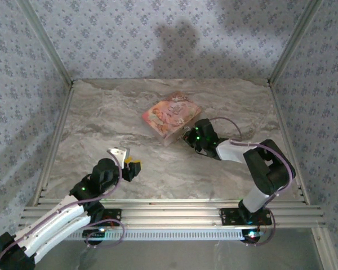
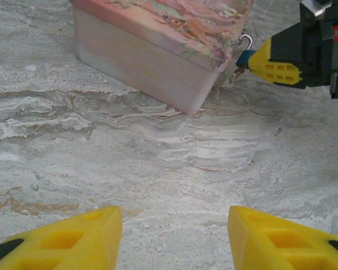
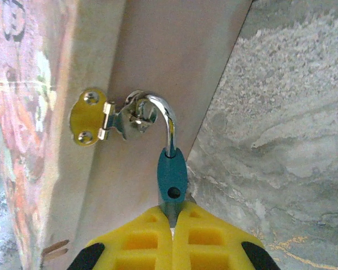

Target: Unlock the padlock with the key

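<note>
Padlock: the padlock (image 3: 172,177) is a tiny teal thing hanging off the side of the box, its body pointing down and away from the wall towards the right gripper.
Shackle: the shackle (image 3: 168,121) is silvery and curves up out of the teal body and through the latch; from here it looks open, with only one leg in the body.
Hasp: a small brass hasp (image 3: 90,117), screwed on near the box's upper edge, carries the shackle.
Box: the box (image 1: 172,115) is pink with a floral lid and sits flat on the table, set at an angle towards the far middle.
Right gripper: the right gripper (image 3: 173,218) has its yellow fingers clenched tight on the padlock's lower end. A grey metal sliver (image 3: 170,209) shows in the seam between them, and I can't tell what it is.
Left gripper: the left gripper (image 2: 173,220) has its yellow fingers parted with nothing between them, just bare table. It is well apart from the box and faces it.
Table: the table (image 1: 101,118) has a marbled grey-beige top.
Arms: the right arm reaches in from the near right, and the left arm lies low at the near left.
</note>
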`<state>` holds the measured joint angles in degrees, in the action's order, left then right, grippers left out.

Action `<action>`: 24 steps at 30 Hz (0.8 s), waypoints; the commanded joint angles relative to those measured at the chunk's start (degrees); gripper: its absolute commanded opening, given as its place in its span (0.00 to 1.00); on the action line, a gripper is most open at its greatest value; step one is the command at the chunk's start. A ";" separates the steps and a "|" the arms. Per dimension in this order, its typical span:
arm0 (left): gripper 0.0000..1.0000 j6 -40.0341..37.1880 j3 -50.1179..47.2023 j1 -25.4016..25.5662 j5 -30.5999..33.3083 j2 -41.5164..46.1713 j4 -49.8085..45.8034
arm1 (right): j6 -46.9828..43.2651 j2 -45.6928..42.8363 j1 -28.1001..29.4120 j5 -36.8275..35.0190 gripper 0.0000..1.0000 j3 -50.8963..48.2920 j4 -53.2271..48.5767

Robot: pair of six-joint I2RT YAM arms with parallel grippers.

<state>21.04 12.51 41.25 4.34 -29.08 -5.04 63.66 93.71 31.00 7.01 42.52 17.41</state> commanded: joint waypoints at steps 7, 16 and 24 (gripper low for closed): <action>0.53 -0.56 2.60 -0.38 -0.20 -0.10 -1.87 | -2.44 -0.69 -1.62 -0.30 0.00 5.20 -1.93; 0.56 -1.53 4.49 -0.37 0.35 -0.10 -5.40 | -2.51 1.80 -4.70 3.89 0.00 7.65 -3.09; 0.96 -2.05 7.54 -0.31 2.55 -0.10 -8.29 | -7.62 -0.92 -7.93 3.48 0.00 12.81 -15.96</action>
<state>19.14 17.17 41.25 5.21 -29.36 -11.49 59.75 94.91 24.93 9.91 52.07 8.45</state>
